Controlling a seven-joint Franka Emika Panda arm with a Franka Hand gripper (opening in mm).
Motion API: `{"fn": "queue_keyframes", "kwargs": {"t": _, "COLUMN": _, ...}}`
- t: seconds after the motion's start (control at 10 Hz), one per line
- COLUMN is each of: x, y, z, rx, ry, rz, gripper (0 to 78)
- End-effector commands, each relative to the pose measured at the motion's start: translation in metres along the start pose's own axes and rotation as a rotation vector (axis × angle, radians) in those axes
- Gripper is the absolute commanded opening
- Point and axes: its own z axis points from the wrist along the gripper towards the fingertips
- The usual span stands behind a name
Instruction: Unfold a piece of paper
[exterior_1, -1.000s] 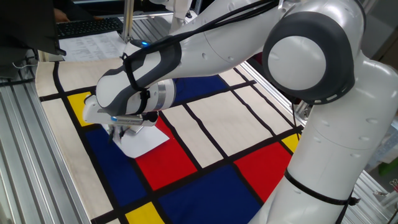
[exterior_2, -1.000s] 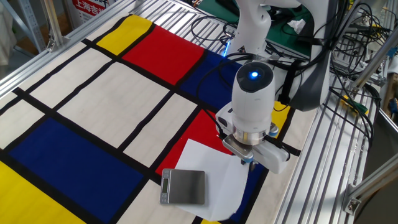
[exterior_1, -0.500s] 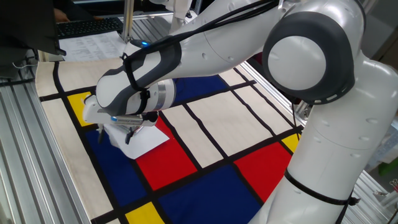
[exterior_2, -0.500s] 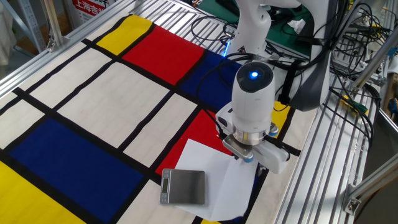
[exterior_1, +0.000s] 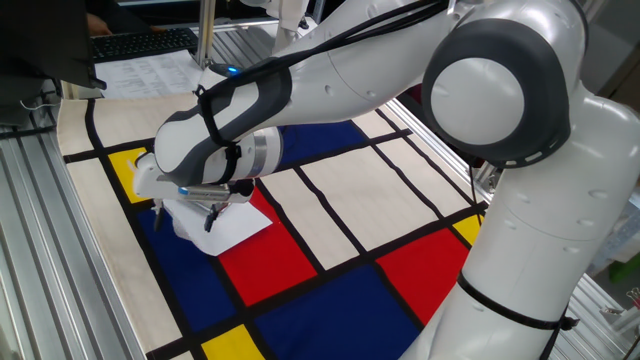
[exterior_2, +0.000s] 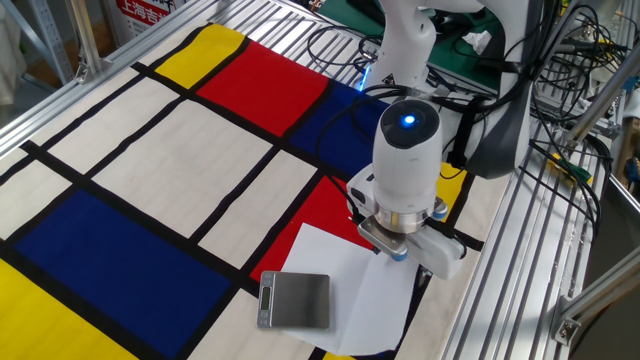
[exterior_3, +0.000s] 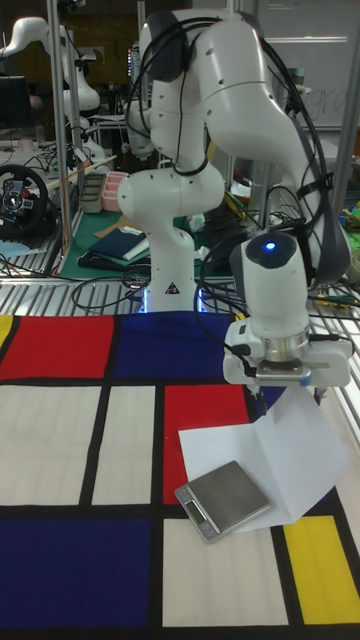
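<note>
The piece of paper (exterior_3: 296, 448) is a plain white sheet lying on the coloured cloth near its edge. One half lies flat under a small flat grey block (exterior_3: 222, 497). The other half rises as a flap up to my gripper (exterior_3: 300, 384). The gripper points straight down and is wide open at the flap's top edge. The other fixed view shows the paper (exterior_2: 325, 256) below the gripper (exterior_2: 400, 254), with the block (exterior_2: 293, 301) on its near part. From the first fixed view, the gripper (exterior_1: 207, 211) stands over the paper (exterior_1: 238, 226) and the arm hides the block.
The cloth (exterior_2: 150, 160) has red, blue, yellow and cream panels. Sheets printed with grey text (exterior_1: 140, 70) and a keyboard (exterior_1: 140, 42) lie beyond its far edge. Cables (exterior_2: 560, 90) and metal rails (exterior_2: 530, 250) run beside the cloth, close to the gripper.
The gripper has stayed in place and opened wide, letting go of the flap. The grey block and the flat half have stayed put.
</note>
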Motion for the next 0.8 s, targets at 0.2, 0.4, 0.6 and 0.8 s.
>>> {"fn": "queue_keyframes", "kwargs": {"t": 0.2, "x": 0.006, "y": 0.015, "z": -0.005, "rx": -0.099, "ry": 0.115, "rz": 0.104, "gripper": 77.4}}
{"fn": "queue_keyframes", "kwargs": {"t": 0.4, "x": 0.009, "y": 0.019, "z": -0.006, "rx": -0.116, "ry": 0.117, "rz": 0.106, "gripper": 77.4}}
{"fn": "queue_keyframes", "kwargs": {"t": 0.6, "x": 0.009, "y": 0.022, "z": -0.009, "rx": -0.146, "ry": 0.123, "rz": 0.125, "gripper": 77.4}}
{"fn": "queue_keyframes", "kwargs": {"t": 0.8, "x": 0.003, "y": 0.021, "z": -0.014, "rx": -0.198, "ry": 0.145, "rz": 0.146, "gripper": 77.4}}
